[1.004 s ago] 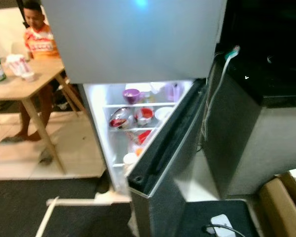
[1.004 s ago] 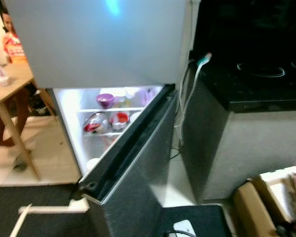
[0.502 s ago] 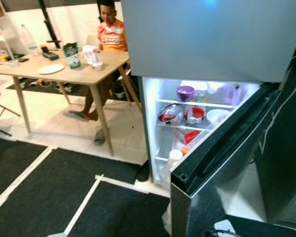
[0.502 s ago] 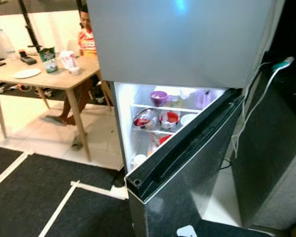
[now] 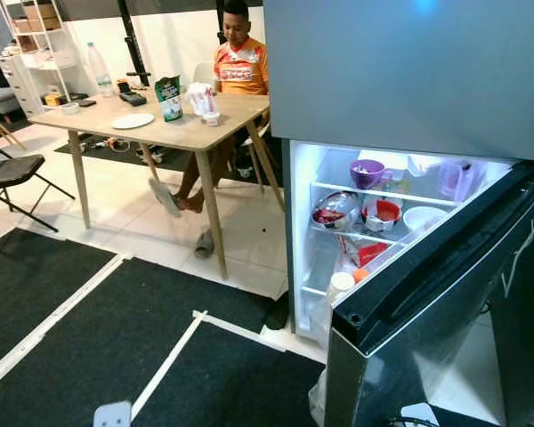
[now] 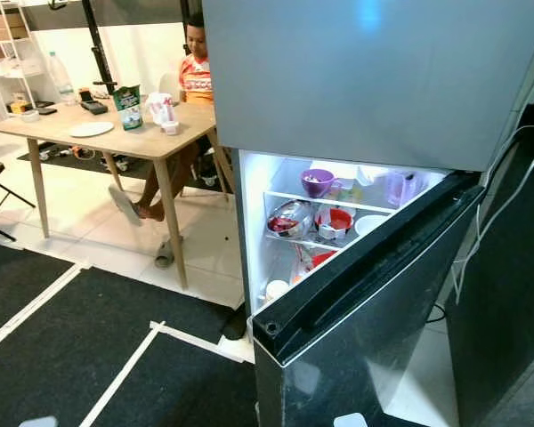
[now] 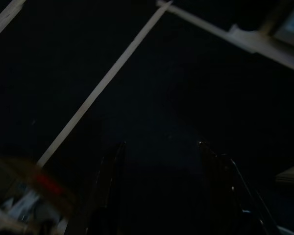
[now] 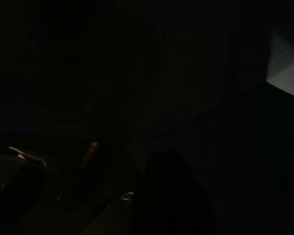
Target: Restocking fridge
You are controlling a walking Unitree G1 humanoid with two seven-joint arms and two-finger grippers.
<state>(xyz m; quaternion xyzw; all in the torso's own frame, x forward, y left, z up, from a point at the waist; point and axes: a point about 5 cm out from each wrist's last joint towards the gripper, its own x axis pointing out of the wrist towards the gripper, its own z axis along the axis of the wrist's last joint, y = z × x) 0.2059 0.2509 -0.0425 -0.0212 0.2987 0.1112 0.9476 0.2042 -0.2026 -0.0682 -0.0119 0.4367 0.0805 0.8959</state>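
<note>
You're facing the fridge [image 5: 409, 80], its lower door [image 5: 445, 294] swung wide and the lit compartment on show. On the upper shelf sit a purple bowl [image 5: 368, 173] and a pale purple jug [image 5: 452, 179]; the shelf below carries a foil-covered bowl [image 5: 335, 210], a red-filled bowl [image 5: 382, 212] and a white bowl [image 5: 423, 218]. Underfoot you've got black mats [image 5: 80, 329] crossed by white tape lines [image 5: 169, 369], tiled floor beyond. To your left stands a wooden table [image 5: 160, 129] with a white plate [image 5: 133, 120] and a green carton [image 5: 169, 98], a person [image 5: 236, 67] seated behind it. Your left gripper [image 7: 159, 161] hangs over the dark mat, fingers apart. Your right wrist view is too dark; I can't tell that gripper's state.
</note>
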